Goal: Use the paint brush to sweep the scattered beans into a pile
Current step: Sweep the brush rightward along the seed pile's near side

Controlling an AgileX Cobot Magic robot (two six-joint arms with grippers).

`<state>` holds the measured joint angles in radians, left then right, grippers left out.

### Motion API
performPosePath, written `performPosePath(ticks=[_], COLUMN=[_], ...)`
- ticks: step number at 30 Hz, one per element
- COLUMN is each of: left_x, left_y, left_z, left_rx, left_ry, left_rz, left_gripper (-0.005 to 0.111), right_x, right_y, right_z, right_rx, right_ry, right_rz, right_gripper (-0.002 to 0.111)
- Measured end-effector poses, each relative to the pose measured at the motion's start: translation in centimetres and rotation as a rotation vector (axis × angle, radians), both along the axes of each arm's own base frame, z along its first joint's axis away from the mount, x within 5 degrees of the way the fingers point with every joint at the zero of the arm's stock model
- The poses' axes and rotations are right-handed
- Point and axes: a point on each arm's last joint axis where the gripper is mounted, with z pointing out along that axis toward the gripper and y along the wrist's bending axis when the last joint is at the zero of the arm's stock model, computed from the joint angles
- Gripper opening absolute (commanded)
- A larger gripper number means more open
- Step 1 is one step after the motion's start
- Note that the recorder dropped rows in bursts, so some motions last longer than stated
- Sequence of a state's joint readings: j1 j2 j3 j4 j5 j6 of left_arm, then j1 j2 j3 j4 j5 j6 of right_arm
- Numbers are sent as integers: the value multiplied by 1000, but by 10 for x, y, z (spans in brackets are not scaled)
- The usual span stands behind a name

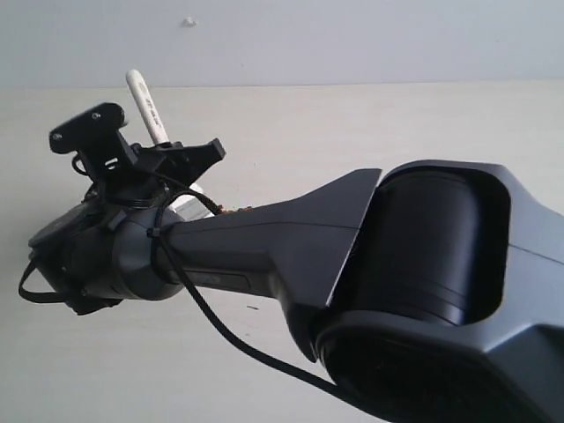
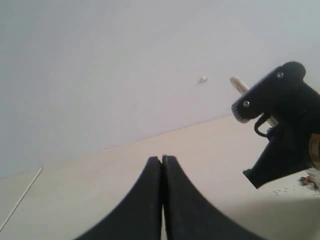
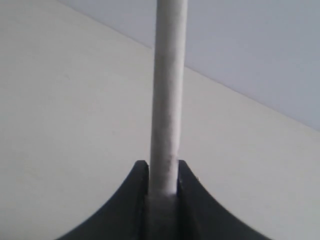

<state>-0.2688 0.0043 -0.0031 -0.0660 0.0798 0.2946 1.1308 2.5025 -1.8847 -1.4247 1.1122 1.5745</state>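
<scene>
My right gripper (image 3: 163,170) is shut on the pale handle of the paint brush (image 3: 165,90), which rises straight from between its fingers. In the exterior view this gripper (image 1: 163,163) reaches to the table's left side, with the brush handle (image 1: 145,104) slanting up behind it; the bristles are hidden by the arm. A few reddish-brown beans (image 1: 238,210) peek out over the forearm. In the left wrist view the beans (image 2: 310,180) and pale crumbs (image 2: 282,190) lie below the right gripper (image 2: 280,130). My left gripper (image 2: 162,159) is shut and empty, above bare table.
The right arm's big dark forearm (image 1: 423,264) fills the foreground and hides much of the pale table (image 1: 370,132). A grey wall (image 1: 352,35) bearing a small mark (image 1: 189,20) stands behind. One dark speck (image 1: 253,307) lies near the arm's cable.
</scene>
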Motion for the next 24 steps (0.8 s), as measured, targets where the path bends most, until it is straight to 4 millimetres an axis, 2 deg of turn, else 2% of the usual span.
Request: performPosePath(ticks=[5,10,15,20,24], left_x=[0,0,0,0,0], left_y=[0,0,0,0,0], left_z=[0,0,0,0,0], left_rx=[0,0,0,0,0], left_ry=[0,0,0,0,0], left_rz=[0,0,0,0,0], left_gripper=[0,0,0,0,0], right_x=[-6,-7,10,36,47], right_y=[13,27,28,13,3], right_z=[32,40,29,8,-5], right_rx=[154,284,395,407,371], right_ry=[-46,-67,-9,36,62], right_rz=[96,220,296,263,225], right_gripper=[0,0,0,0,0])
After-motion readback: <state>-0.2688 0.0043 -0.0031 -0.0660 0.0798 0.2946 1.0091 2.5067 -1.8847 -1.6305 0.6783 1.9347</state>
